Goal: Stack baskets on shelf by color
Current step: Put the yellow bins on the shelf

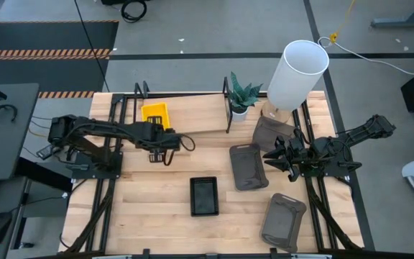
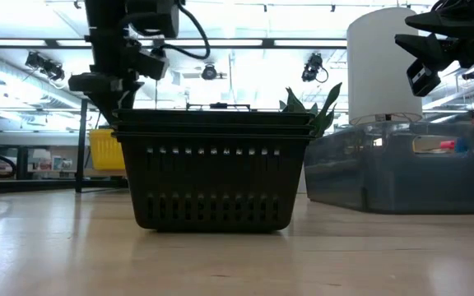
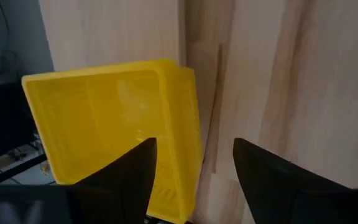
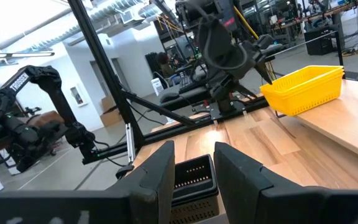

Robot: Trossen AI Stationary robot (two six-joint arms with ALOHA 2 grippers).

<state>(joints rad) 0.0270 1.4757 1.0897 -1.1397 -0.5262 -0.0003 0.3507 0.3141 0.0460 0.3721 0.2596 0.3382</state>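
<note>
**Yellow basket on the shelf, left pincer open beside it**

Yellow is the only basket colour we find on the shelf: the yellow basket sits on the light-wood board toward its left end, close to the black upright rails. We locate the left pincer just in front of this basket, off the shelf edge and over the bench. In the left wrist view its two dark fingers stand spread apart with nothing between them; the yellow basket lies directly ahead, one corner reaching toward the gap, and we see no contact.

We find the black basket on the bench near the centre, well apart from both pincers. Three dark grey baskets lie on the right half: one just left of the right pincer, one near the white lamp shade, one toward the front edge.

The right pincer hangs above the bench, fingers parted and empty. A potted plant stands beside the shelf.
</note>
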